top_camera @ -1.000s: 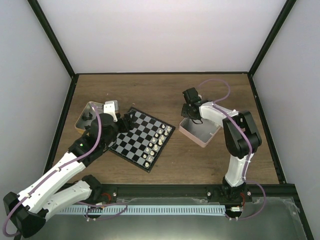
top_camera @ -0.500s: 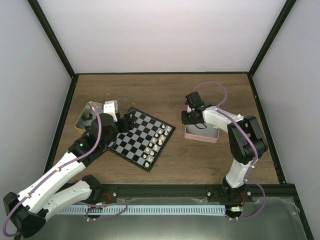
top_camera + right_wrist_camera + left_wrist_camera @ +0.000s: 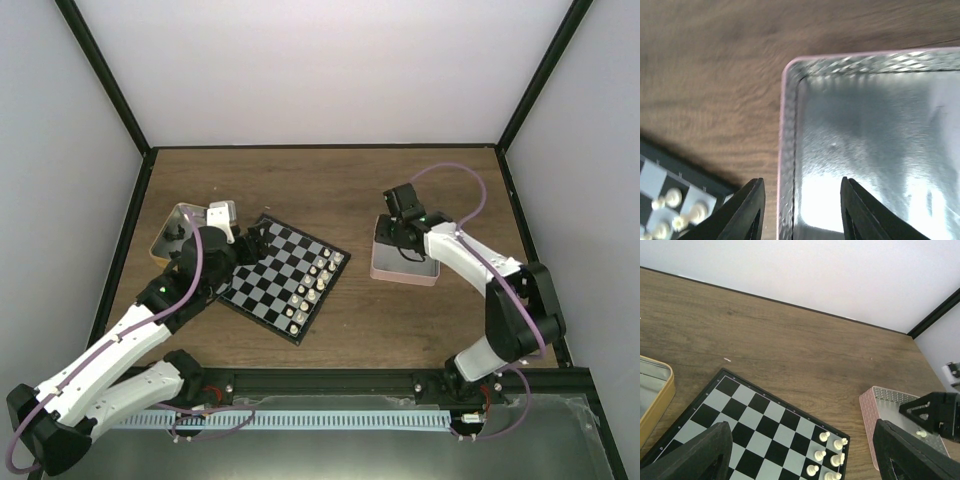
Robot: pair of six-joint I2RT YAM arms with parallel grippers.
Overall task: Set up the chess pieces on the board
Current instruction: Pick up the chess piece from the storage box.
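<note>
right end effector (image 3: 802, 220) is hanging spread astride the pink tray's (image 3: 785, 150) rim, arm stretched out; left end effector (image 3: 802, 452) is hovering spread above the board (image 3: 268, 272), cream chess pieces (image 3: 316, 280) lining its tray-side edge.

Left arm (image 3: 130, 335) and right arm (image 3: 465, 258), extended forward.
Left gripper (image 3: 802, 442) is spread wide; right gripper (image 3: 802, 200) is parted narrowly.

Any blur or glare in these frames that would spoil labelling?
Right wrist: soft throughout, with bright glare on the metal floor of the pink tray. Left wrist: board and white pieces crisp. Top external: sharp, evenly lit.
</note>
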